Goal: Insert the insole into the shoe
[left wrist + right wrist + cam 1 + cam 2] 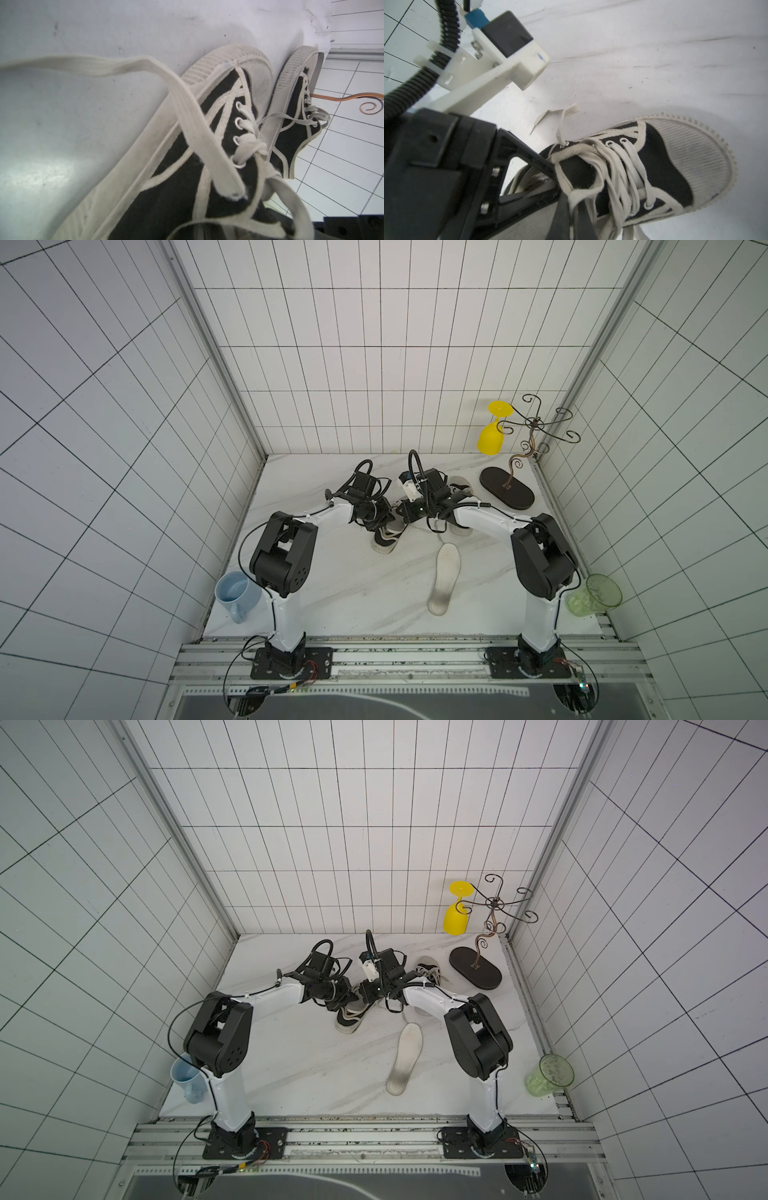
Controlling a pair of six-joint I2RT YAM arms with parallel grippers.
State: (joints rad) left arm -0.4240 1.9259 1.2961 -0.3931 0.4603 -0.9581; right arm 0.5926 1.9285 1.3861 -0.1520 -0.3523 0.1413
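Note:
A black canvas shoe with a white sole and loose white laces lies mid-table; it fills the left wrist view. Both grippers meet at its opening. In the right wrist view my left gripper is shut on the shoe's collar edge. My right gripper is shut on the white-trimmed tongue, with its dark fingers on either side. From above, the left gripper and right gripper almost touch. The white insole lies flat and free, nearer the front.
A second matching shoe lies behind the right arm. A wire glass stand holding an upturned yellow glass stands at the back right. A blue mug sits front left and a green cup front right.

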